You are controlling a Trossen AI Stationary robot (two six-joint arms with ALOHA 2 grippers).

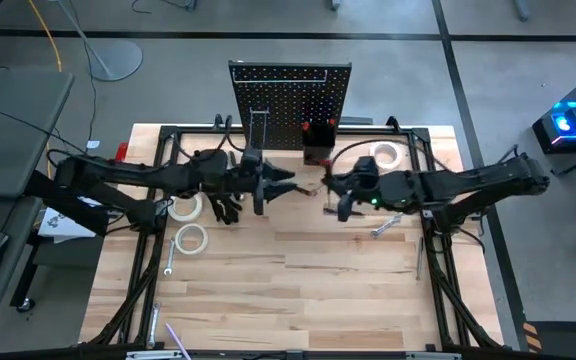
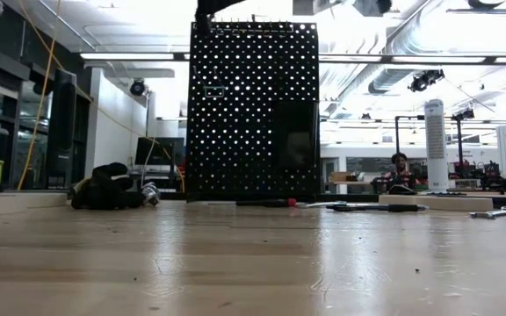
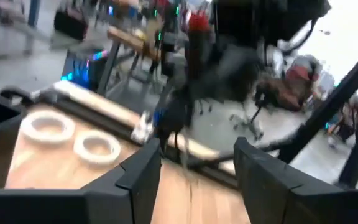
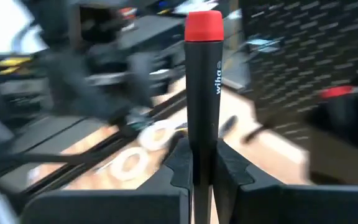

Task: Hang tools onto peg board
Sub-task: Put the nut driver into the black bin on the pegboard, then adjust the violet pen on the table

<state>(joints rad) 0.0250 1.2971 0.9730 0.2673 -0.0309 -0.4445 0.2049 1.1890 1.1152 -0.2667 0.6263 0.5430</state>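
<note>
The right gripper (image 4: 202, 171) has its fingers clamped on a slim black-handled screwdriver with a red end cap (image 4: 204, 81), holding it upright just in front of the upright black perforated peg board (image 1: 291, 100) at the far edge of the light wooden desk (image 1: 298, 290). The left gripper (image 3: 194, 168) hovers just left of it with fingers spread and nothing between them.

Step in hand, as judged: carry the screwdriver to the small black bin (image 1: 317, 150) at the board's foot, where another red-capped handle already stands. To do it well, keep the shaft vertical, align it over a free opening, lower slowly, and release only once the tool is seated.

Clearance: the two grippers face each other closely, so the left arm should hold back while the right one advances. The board's near face and bin rim are the edges to avoid. White tape rolls (image 1: 190, 238) lie left, a silver wrench (image 1: 386, 225) right; the near half of the desk offers open room for retreat.
</note>
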